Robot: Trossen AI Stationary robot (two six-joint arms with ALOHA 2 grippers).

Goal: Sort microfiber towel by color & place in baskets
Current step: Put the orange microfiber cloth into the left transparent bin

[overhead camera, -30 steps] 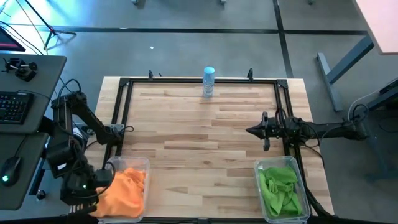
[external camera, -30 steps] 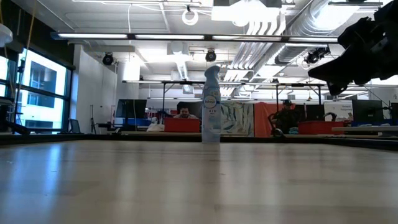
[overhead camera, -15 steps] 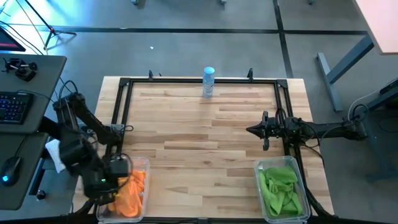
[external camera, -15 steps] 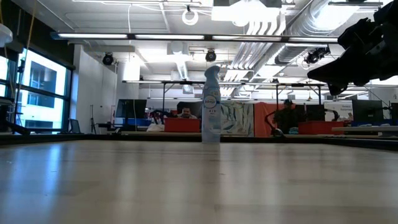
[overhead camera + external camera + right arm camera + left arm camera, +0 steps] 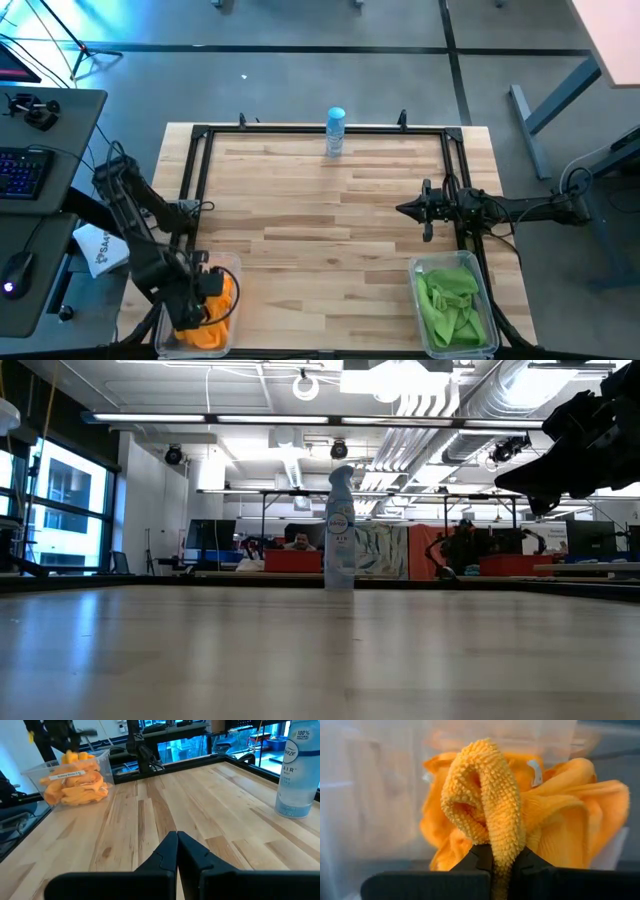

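Note:
My left gripper (image 5: 205, 285) is over the left clear basket (image 5: 232, 262) at the table's near left and is shut on an orange microfiber towel (image 5: 487, 795). More orange towels (image 5: 215, 312) lie bunched in that basket. The right clear basket (image 5: 420, 268) at the near right holds green towels (image 5: 452, 300). My right gripper (image 5: 402, 210) is shut and empty above the table's right part, and it also shows in the low view (image 5: 515, 478) and in its own wrist view (image 5: 176, 839). My left gripper pinches a doubled-over fold of the orange towel (image 5: 501, 842) between its two fingers, coming from above over the basket. The folded loop sticks out past the fingertips, slack, over the other orange towels (image 5: 570, 820). I cannot tell whether it rests on them.
A white-and-blue spray bottle (image 5: 335, 131) stands at the middle of the far edge. A black metal frame (image 5: 300, 130) runs round the table top. A desk with a keyboard (image 5: 25, 170) stands to the left of the table.
My left gripper has swung from beyond the basket's left side toward the table's right, and now stands over the basket. The orange cloth that spread over the basket's left rim has been gathered into a smaller bunch inside it.

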